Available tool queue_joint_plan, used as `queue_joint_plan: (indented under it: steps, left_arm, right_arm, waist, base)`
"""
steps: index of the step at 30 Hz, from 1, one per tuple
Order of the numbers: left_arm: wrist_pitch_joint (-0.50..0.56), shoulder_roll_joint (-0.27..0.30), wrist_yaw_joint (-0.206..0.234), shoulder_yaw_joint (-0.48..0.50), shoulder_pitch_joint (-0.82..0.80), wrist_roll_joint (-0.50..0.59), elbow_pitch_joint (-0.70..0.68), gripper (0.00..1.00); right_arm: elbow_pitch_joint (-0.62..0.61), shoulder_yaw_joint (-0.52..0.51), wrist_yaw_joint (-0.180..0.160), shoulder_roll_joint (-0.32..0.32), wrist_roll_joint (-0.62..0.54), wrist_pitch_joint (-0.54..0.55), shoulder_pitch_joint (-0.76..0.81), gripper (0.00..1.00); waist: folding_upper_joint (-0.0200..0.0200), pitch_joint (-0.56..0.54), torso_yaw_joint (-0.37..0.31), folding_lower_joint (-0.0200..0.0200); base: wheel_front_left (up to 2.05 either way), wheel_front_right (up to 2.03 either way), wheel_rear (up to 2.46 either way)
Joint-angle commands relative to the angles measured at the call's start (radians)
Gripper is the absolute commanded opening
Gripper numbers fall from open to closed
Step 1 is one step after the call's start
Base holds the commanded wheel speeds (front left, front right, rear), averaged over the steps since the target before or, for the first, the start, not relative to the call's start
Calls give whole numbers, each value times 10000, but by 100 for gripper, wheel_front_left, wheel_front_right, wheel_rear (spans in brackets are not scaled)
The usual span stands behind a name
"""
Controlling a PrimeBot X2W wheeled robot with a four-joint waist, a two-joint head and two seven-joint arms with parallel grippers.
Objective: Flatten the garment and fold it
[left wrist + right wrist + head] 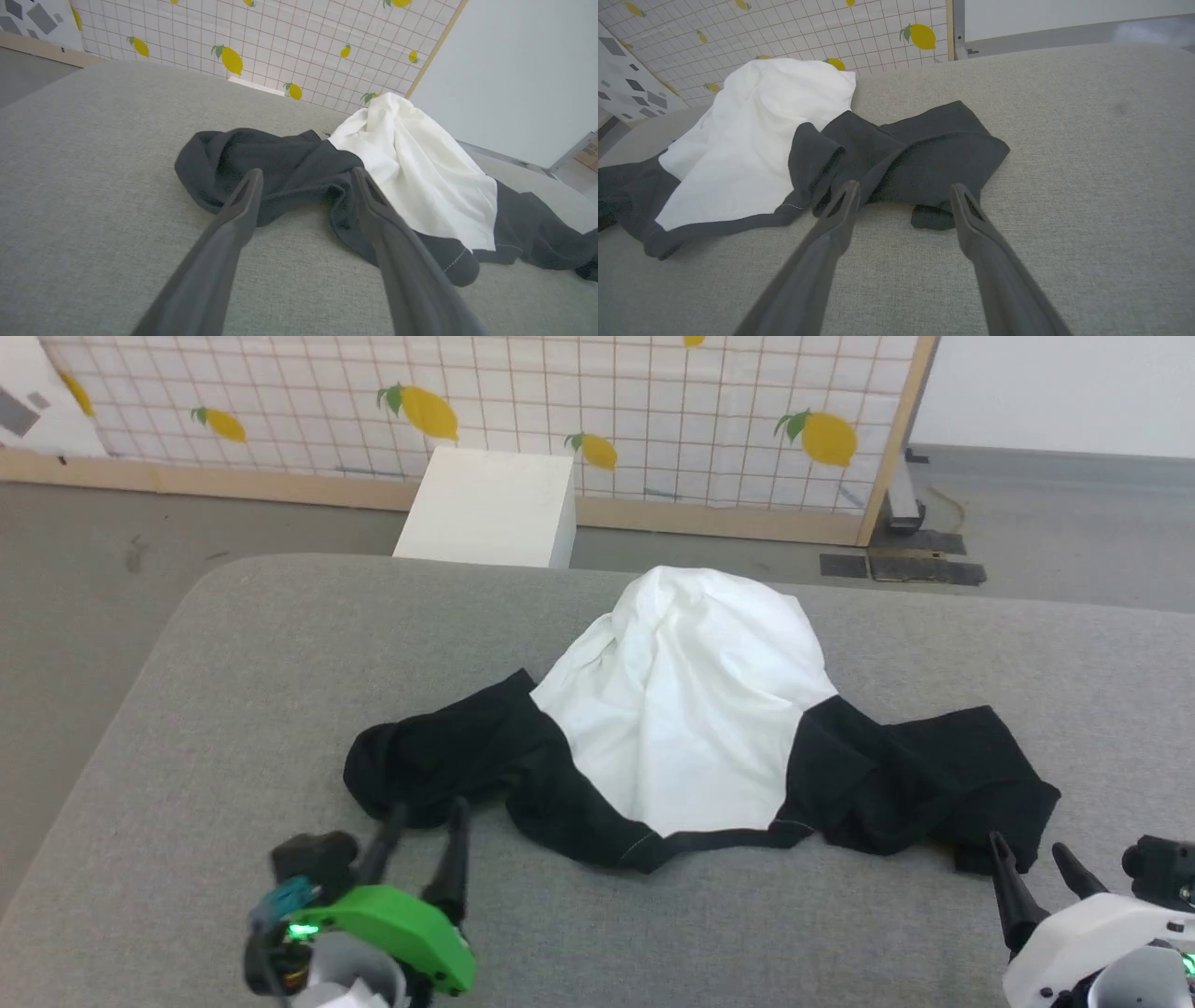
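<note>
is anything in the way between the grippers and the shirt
Nothing visible does. The left gripper and right gripper are both open, fingertips right at the garment's black near edge, over the grey surface.

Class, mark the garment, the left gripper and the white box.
garment (686, 709), head view, on its white body panel.
left gripper (428, 807), head view, midway between its open fingertips.
white box (495, 504), head view, middle of its broad white face.

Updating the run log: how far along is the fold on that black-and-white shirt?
Done: nothing yet. The soft white-and-black cloth shirt lies crumpled on the grey padded table. In hand: the left gripper, open, is at the bunched left sleeve; the right gripper, open, sits by the right sleeve; neither holds cloth. Left: flatten, then fold.
</note>
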Motion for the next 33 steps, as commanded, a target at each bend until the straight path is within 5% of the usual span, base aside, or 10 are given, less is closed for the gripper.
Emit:
queue_joint_plan:
  steps: [1, 10, 23, 24, 26, 33]
  left_arm:
    - [528, -66, 95, -231, -205, -238, 172, 100]
    - [4990, -139, 1520, -1181, -2195, -1134, 1392, 100]
    - [5718, 441, 1817, -1212, -3503, -867, 2895, 100]
    - [5575, 433, 1691, -1187, -3556, -956, 2953, 50]
    - [5469, 410, 1544, -1228, -3622, -1008, 3004, 0]
    - [5216, 270, 1253, -1170, -3765, -1392, 2998, 0]
  right_arm:
    - [-109, -44, -13, 0, 60, 9, 116, 100]
    - [-456, 195, -13, 0, 138, 30, -117, 100]
    - [-566, 301, -13, 1, 132, -77, -527, 100]
    - [-559, 293, -13, 1, 130, -79, -570, 100]
    - [-554, 307, -13, 1, 107, -68, -615, 100]
    - [-562, 499, -13, 1, 20, -7, -726, 100]
  waist:
    - [-1, -149, -167, 1]
    - [-1, 396, -680, 1]
    - [-1, 1294, -1215, 1]
    - [-1, 1342, -1200, 1]
    - [-1, 1380, -1161, 1]
    - [-1, 1400, -906, 1]
  base:
    - [0, 0, 0]
    - [0, 0, 0]
    - [0, 0, 0]
    - [0, 0, 0]
    - [0, 0, 0]
    - [0, 0, 0]
